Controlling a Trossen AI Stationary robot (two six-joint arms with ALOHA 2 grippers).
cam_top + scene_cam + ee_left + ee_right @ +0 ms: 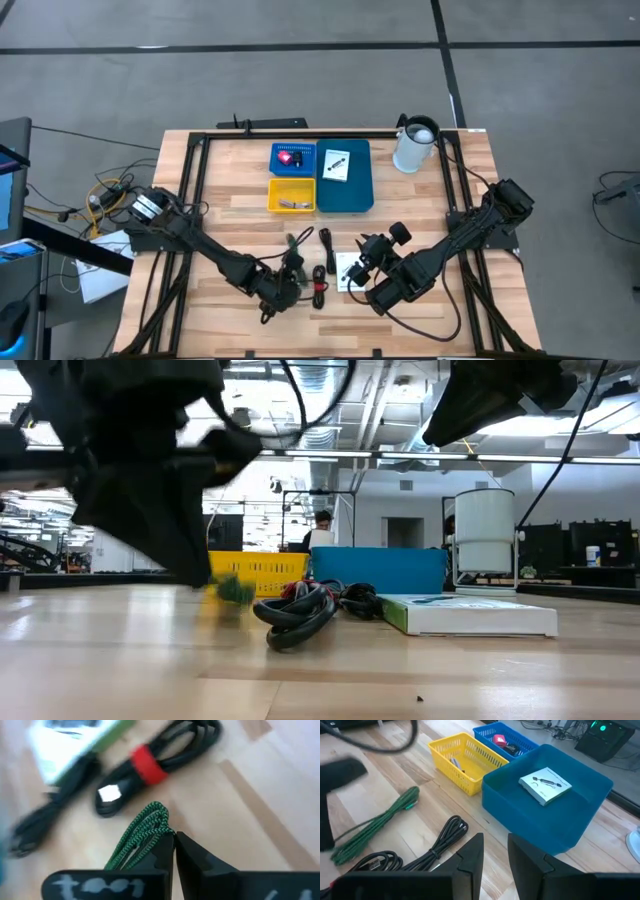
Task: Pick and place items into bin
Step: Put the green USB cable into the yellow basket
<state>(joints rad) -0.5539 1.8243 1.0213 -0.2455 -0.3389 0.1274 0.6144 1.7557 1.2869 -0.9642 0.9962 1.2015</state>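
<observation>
While the left gripper (173, 840) pinches one braided green cable (142, 832) at the table's six o'clock, the right gripper (495, 851) hovers narrowly parted. Three plastic bins sit toward twelve: yellow mesh basket (470, 757), blue mesh basket (517, 742), smooth blue tub (555, 815).

high: straight down, far | low: table-level, facing room | wrists: close, forward | shared: green cable (375, 823)

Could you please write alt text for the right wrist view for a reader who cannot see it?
The right gripper, jaws slightly apart, hovers over a wooden table facing a large blue bin holding a white packet. Nearby sit a yellow basket, a green braided cable and black cables.
</observation>
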